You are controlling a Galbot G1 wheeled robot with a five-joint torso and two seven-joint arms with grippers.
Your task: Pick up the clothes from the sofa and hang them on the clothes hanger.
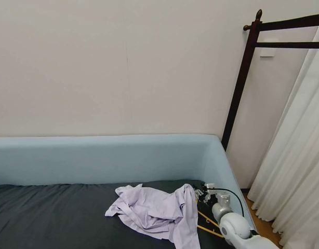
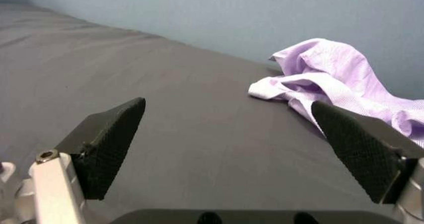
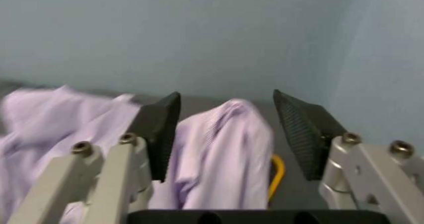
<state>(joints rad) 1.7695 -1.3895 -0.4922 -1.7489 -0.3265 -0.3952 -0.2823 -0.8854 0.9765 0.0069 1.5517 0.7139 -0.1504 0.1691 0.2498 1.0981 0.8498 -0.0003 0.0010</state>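
Currently the lilac shirt (image 1: 154, 210) lies crumpled on the sofa (image 1: 97, 155) seat; it looks soft, light and floppy. Right pincer (image 3: 225, 105) is released, lined up on its raised fold, probably the best grab spot. Left pincer (image 2: 229, 105) is released nearby.

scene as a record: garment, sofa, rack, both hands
sofa: pale blue back, dark seat
garment: lilac shirt, crumpled on the seat near the sofa's right end
rack: dark wooden rack, by the wall past the sofa's right end
right hand: open, fingers either side of a raised shirt fold
left hand: open, above the dark seat, apart from the shirt
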